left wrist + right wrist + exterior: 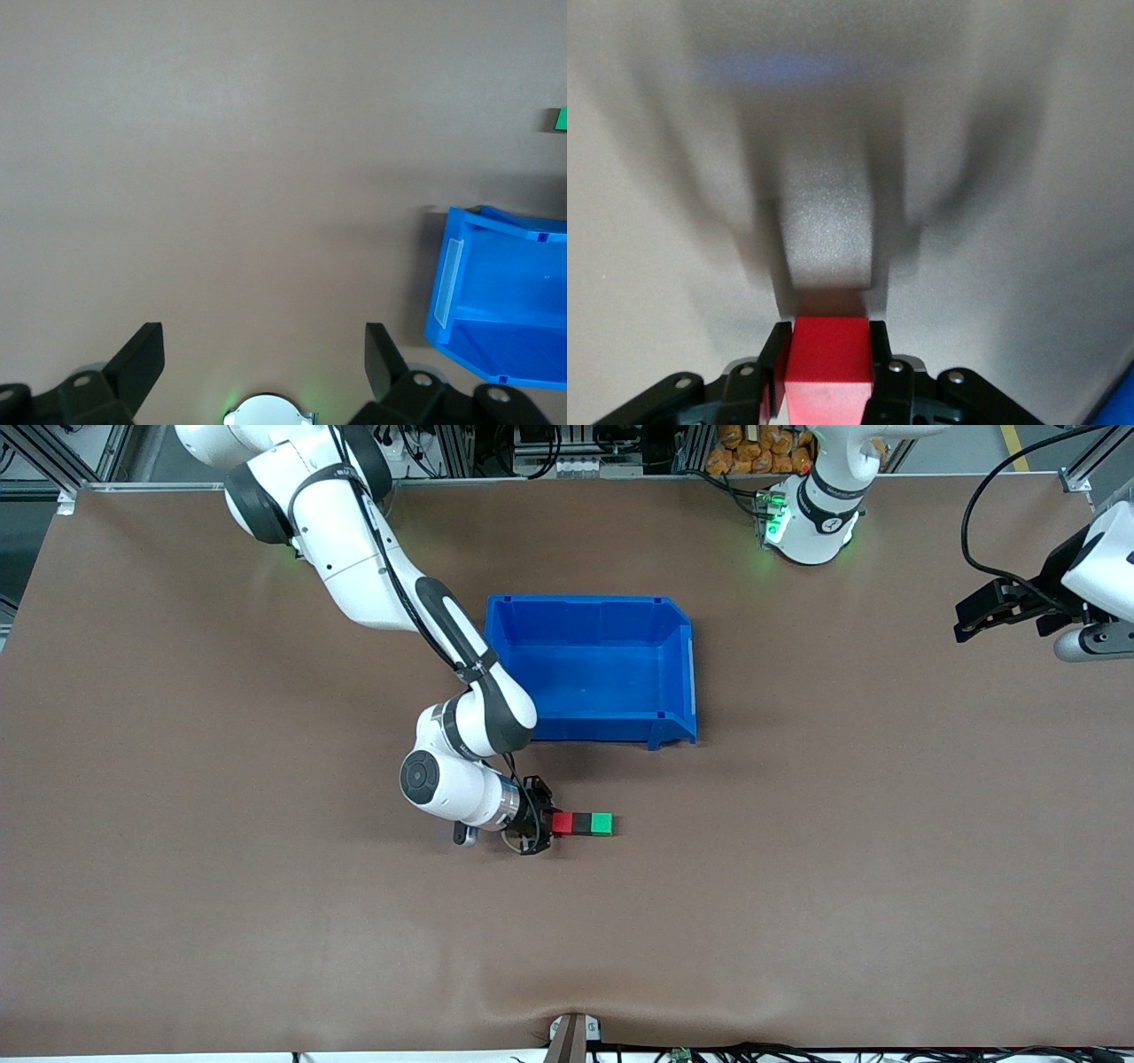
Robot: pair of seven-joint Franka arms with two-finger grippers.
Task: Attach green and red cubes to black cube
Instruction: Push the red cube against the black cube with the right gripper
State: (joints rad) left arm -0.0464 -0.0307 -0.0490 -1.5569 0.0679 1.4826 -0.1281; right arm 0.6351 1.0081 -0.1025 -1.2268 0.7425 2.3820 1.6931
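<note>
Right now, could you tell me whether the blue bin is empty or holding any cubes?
Empty: the blue bin shows only its bare floor in the front view; the red, black and green cubes sit in a row on the table, nearer the camera.

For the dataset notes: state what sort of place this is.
Most likely a robotics lab bench: two arms mounted at a brown-covered table framed by aluminium rails, cables along its edges, and only test props on it, a blue bin and small coloured cubes.

red cube (562, 823) | black cube (581, 823) | green cube (601, 824) | touching row on table, black between
</note>
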